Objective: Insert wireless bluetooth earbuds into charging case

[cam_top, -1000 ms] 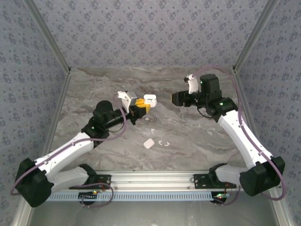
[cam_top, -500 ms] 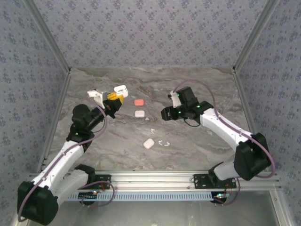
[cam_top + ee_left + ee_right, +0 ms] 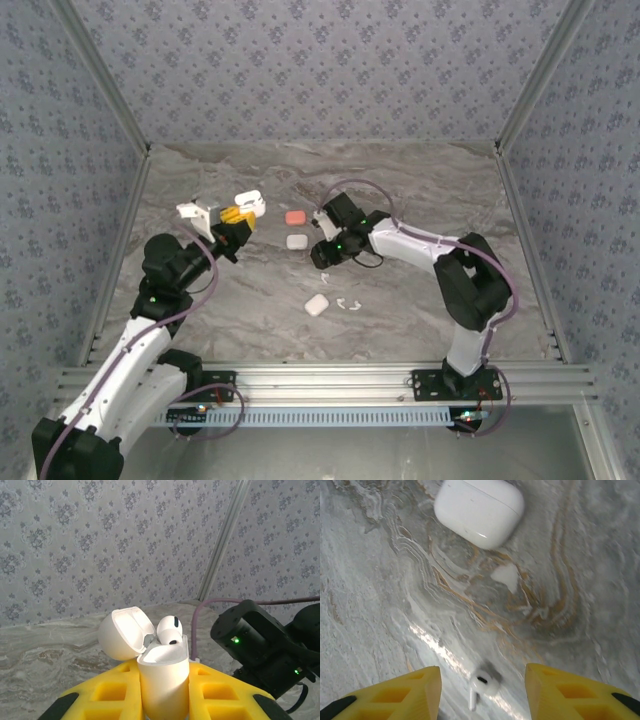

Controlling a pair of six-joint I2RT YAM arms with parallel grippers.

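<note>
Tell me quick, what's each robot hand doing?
Left gripper: closed, holding the open white case.
Right gripper: open, holding nothing, above a white earbud.

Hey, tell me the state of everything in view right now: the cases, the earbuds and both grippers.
charging case: lid open, one white earbud standing in it.
left gripper: shut on the charging case.
right gripper: open, above a loose earbud lying on the table.
white case: closed, on the table.
coral case: closed.
</note>
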